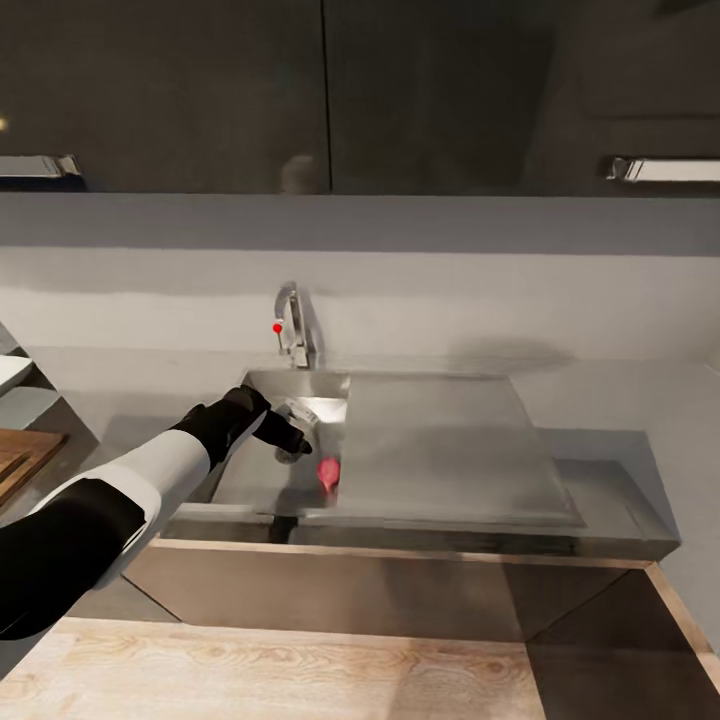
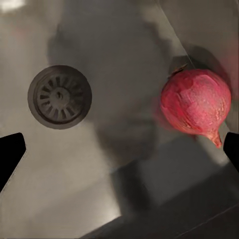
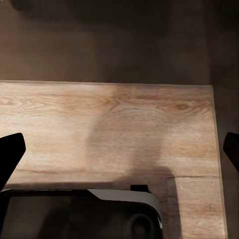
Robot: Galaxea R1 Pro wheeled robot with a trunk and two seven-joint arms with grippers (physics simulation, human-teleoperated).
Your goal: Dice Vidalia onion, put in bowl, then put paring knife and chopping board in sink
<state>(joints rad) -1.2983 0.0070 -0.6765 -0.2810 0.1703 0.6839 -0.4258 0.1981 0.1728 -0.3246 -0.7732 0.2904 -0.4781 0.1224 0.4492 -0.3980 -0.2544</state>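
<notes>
- Left arm reaches over the sink (image 1: 420, 450); left end effector (image 1: 292, 432) hangs above the basin, fingers spread wide, holding nothing.
- Onion (image 1: 328, 472) lies on the basin floor against the wall next to the drainboard, just beside the end effector and not touching it.
- In the left wrist view, the onion (image 2: 195, 102) is red-skinned with its root tip pointing toward one fingertip; the drain (image 2: 59, 97) is well apart from it, across the basin floor.
- Tap (image 1: 291, 325) with red dot stands at the back edge of the sink.
- Chopping board (image 1: 20, 460) sits at the far left edge of the counter (image 1: 640, 400).
- Right end effector (image 3: 119, 149) is spread wide and empty over a wooden floor (image 3: 114, 129).
</notes>
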